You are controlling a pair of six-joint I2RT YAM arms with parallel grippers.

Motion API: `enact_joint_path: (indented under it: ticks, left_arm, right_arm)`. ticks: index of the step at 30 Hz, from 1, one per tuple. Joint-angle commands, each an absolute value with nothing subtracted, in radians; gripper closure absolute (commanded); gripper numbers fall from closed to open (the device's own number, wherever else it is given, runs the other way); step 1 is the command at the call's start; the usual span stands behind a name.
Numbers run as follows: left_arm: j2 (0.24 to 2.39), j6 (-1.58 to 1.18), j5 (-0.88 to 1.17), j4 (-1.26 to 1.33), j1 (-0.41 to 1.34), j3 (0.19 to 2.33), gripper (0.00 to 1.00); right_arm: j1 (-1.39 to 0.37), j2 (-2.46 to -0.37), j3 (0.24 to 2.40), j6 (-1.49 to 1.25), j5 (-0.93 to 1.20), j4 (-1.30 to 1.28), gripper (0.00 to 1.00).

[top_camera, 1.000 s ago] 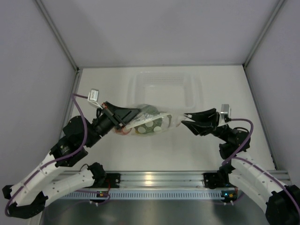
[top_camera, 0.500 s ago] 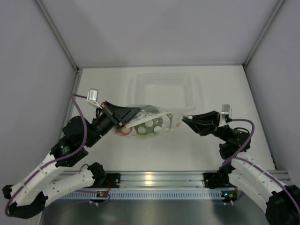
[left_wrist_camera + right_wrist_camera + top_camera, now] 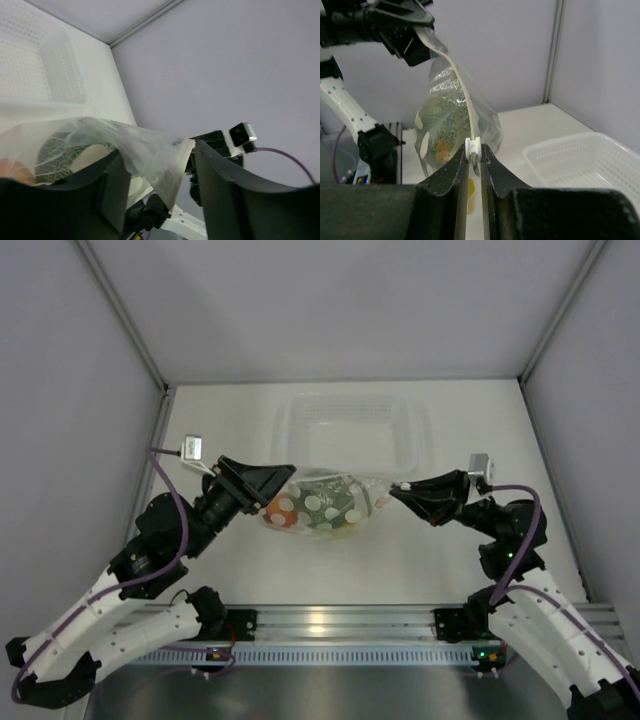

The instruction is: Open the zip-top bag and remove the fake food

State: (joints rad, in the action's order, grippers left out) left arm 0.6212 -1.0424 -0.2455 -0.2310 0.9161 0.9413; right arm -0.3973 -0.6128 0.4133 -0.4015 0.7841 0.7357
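The clear zip-top bag (image 3: 322, 506) hangs stretched between both grippers in front of the tub. Inside show the fake food: a mottled green melon (image 3: 442, 112), an orange-red piece (image 3: 441, 147) and a yellow one (image 3: 344, 526). My right gripper (image 3: 473, 153) is shut on the bag's white zip slider (image 3: 473, 146) at the right end. My left gripper (image 3: 157, 150) is at the bag's left end. Its jaws stand apart, with the bag's corner (image 3: 172, 150) loose between them, near the right finger (image 3: 220, 185).
A rigid clear perforated tub (image 3: 350, 430) stands behind the bag at the back middle of the white table (image 3: 450, 570). Grey walls close in both sides and the back. The metal rail with the arm bases (image 3: 330, 635) runs along the near edge.
The right gripper closed on the slider at the bag's right end. The left jaws have just opened off the bag's corner, and the left wrist has sunk a little.
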Motion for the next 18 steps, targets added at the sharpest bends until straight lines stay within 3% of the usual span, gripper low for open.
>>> enact_joint_path:
  ticks: [1,5,8,14,18]
  left_arm:
    - [0.617,-0.914,-0.317,-0.202,0.916,0.953,0.39]
    - [0.615,-0.755,-0.347,-0.221,0.916,0.954,0.12]
    - [0.670,-0.550,-0.240,-0.219,0.916,1.002,0.03]
    - [0.790,-0.202,0.079,-0.219,0.916,1.057,0.02]
    - [0.802,-0.086,0.118,-0.219,0.916,1.071,0.02]
  right_arm:
    - [-0.414,-0.560,0.547,-0.177,0.822,0.354,1.00]
    - [-0.462,-0.528,0.566,-0.112,0.753,0.252,1.00]
    - [-0.527,-0.563,0.630,-0.031,0.680,0.093,1.00]
    - [-0.627,-0.656,0.744,0.064,0.600,-0.099,1.00]
    - [-0.684,-0.696,0.811,0.109,0.499,-0.234,1.00]
